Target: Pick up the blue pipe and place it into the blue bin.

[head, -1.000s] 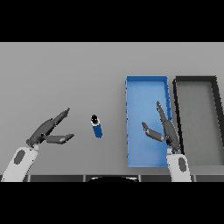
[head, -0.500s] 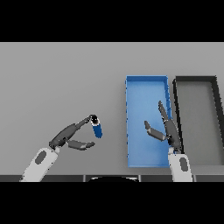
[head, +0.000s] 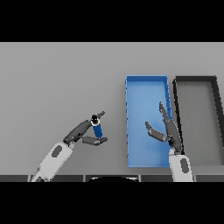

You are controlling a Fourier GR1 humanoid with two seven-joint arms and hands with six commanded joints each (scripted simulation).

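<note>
The blue pipe (head: pixel 96 128), a short blue cylinder with a dark top, stands upright on the grey table left of the blue bin (head: pixel 146 87). My left hand (head: pixel 81 131) reaches in from the lower left, fingers behind the pipe and thumb in front of it, lightly around it but still spread. My right hand (head: pixel 168 129) hovers open over the near right part of the blue bin, fingers straight and thumb out to the left.
A black bin (head: pixel 195 81) stands directly right of the blue bin, the two side by side. Grey table surface stretches to the left and the back.
My left hand has moved right and forward to the pipe, its fingers now on either side of it. The right hand has stayed over the blue bin.
</note>
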